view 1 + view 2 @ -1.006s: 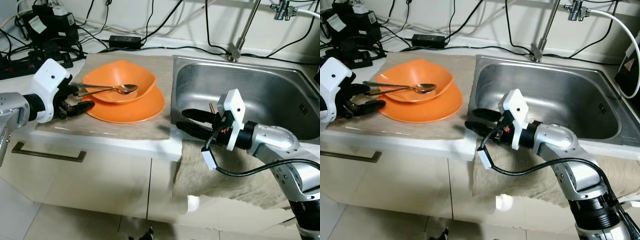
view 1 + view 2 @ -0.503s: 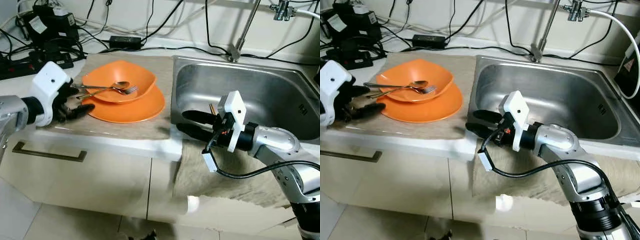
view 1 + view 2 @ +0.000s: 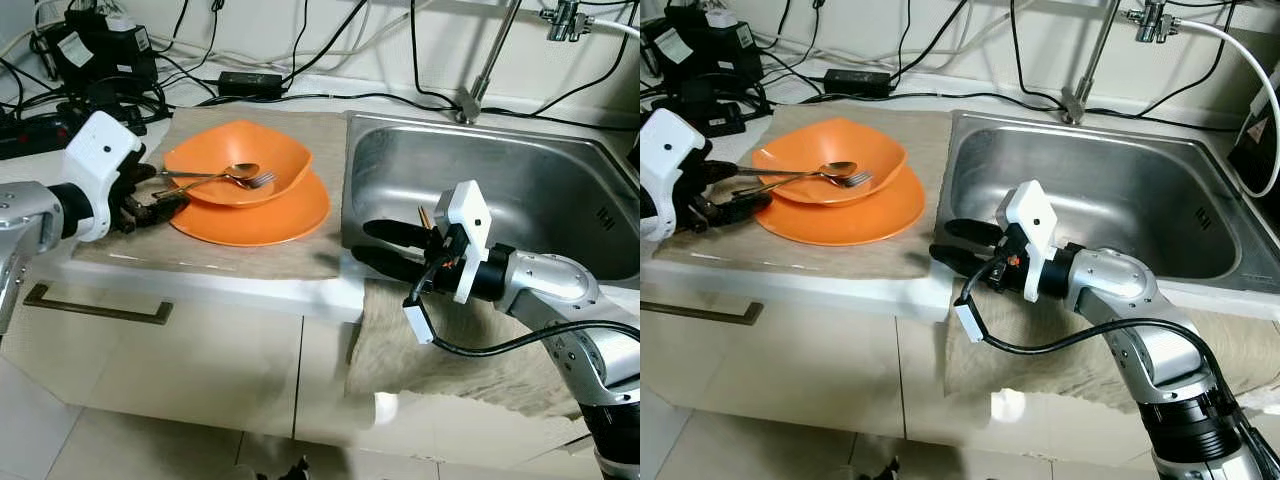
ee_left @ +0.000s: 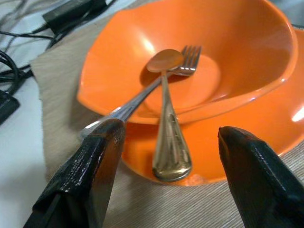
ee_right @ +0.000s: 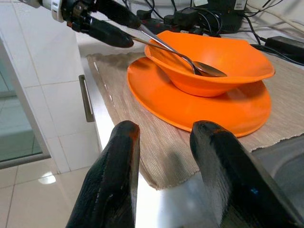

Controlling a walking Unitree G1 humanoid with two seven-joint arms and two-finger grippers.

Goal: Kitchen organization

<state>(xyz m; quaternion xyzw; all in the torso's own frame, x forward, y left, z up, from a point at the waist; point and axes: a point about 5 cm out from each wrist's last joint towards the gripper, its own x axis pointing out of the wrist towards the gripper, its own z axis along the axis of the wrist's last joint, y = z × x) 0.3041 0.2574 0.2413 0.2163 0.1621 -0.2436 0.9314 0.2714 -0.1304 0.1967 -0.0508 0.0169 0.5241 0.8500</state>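
While the left pincer (image 3: 150, 195) sits at the rim of the orange bowl (image 3: 245, 160), its 2 fingers stand wide apart with nothing between them, the handle end of the spoon (image 4: 167, 114) lying in the gap and that of the fork outside it. Both utensils rest inside the bowl, heads near its centre and handles projecting over the rim toward that pincer. Bowl sits on an orange plate (image 3: 270, 220), which sits on a beige mat (image 3: 210, 255) on the surface beside the sink (image 3: 520, 190).

Right pincer (image 3: 385, 245) hovers at the sink's front corner, fingers parted, empty, above a cloth (image 3: 450, 350) draped over the surface edge.

Judgement: step in hand appears to be gathering cutlery into the bowl, with both pieces already in. Next move likely calls for moving the left pincer in closer to grip the overhanging handles, which could tip out.
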